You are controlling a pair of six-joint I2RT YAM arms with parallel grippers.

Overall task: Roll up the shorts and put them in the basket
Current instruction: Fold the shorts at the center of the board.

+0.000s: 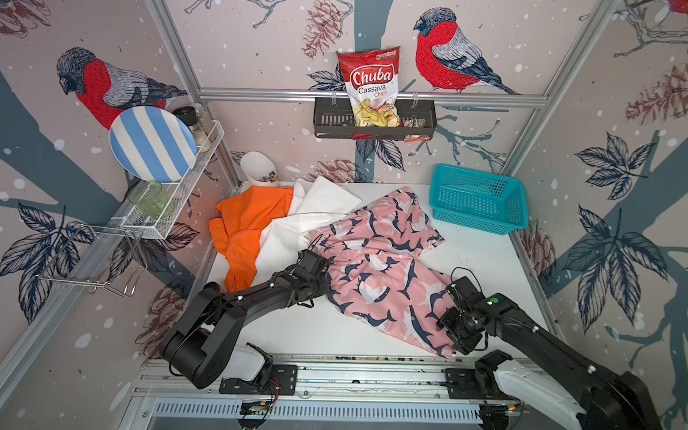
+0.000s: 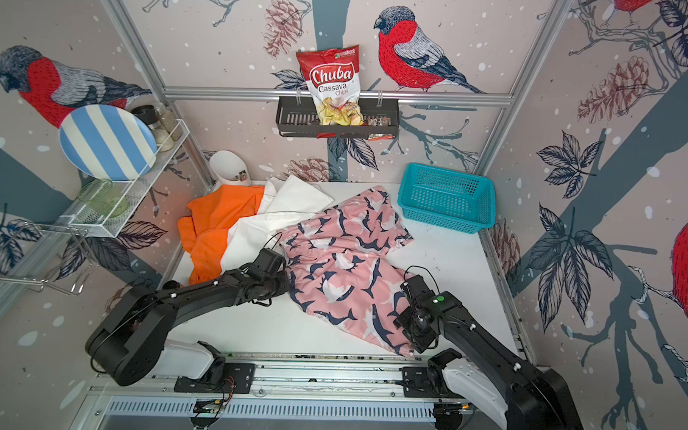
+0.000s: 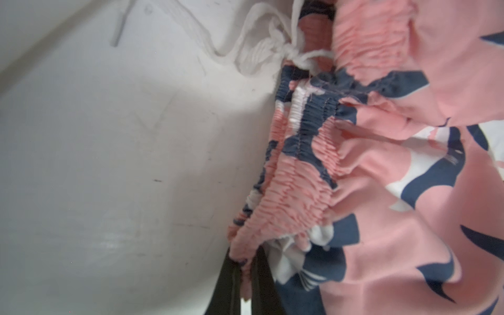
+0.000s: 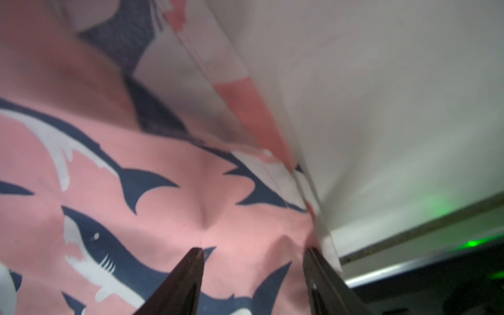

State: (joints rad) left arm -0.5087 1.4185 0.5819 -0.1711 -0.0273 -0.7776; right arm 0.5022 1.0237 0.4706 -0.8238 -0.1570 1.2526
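Left pincer [image 3: 246,272]: clamped on the gathered waistband of the pink shorts [image 3: 381,177]. A white drawstring [image 3: 272,51] is knotted farther along the band and trails onto the desk [image 3: 109,163].
Right pincer [image 4: 253,253]: jaws apart, both tips on the pink shorts beside a hemmed edge, near the desk's front rim.
Pink shorts: spread over mid-desk in both top views [image 1: 380,264] [image 2: 345,259], between the arms, partly overlapping the white shorts [image 1: 319,211].
Orange shorts [image 1: 247,220]: crumpled at far left, touching the white pair.
Basket [image 1: 477,199]: teal, rear right corner.
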